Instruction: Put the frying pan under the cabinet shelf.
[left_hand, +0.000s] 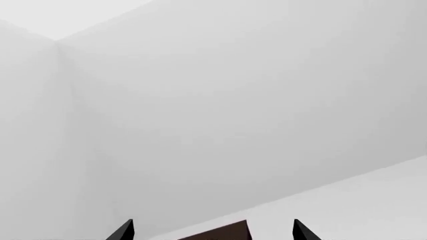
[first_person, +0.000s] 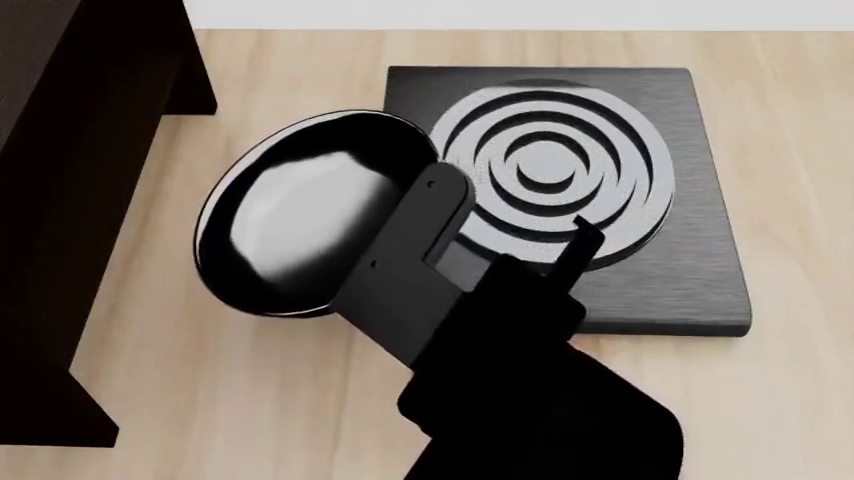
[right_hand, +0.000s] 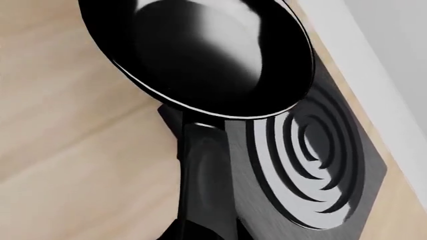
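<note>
The frying pan (first_person: 310, 212) is round and black with a glossy inside. In the head view it hangs over the wooden table, overlapping the left edge of the stove plate. My right gripper (first_person: 518, 285) is shut on its long black handle (right_hand: 203, 172), and the jaws show only as dark shapes (right_hand: 200, 232) around the handle at the frame's edge. The dark brown cabinet (first_person: 60, 200) stands left of the pan; its shelf board cannot be told apart. My left gripper (left_hand: 213, 231) is open and empty, facing white walls, with a dark brown corner (left_hand: 223, 233) between its tips.
A square black stove plate (first_person: 694, 250) with concentric rings lies on the light wooden table (first_person: 240, 400), right of the pan. A white wall runs along the table's far edge (first_person: 534, 14).
</note>
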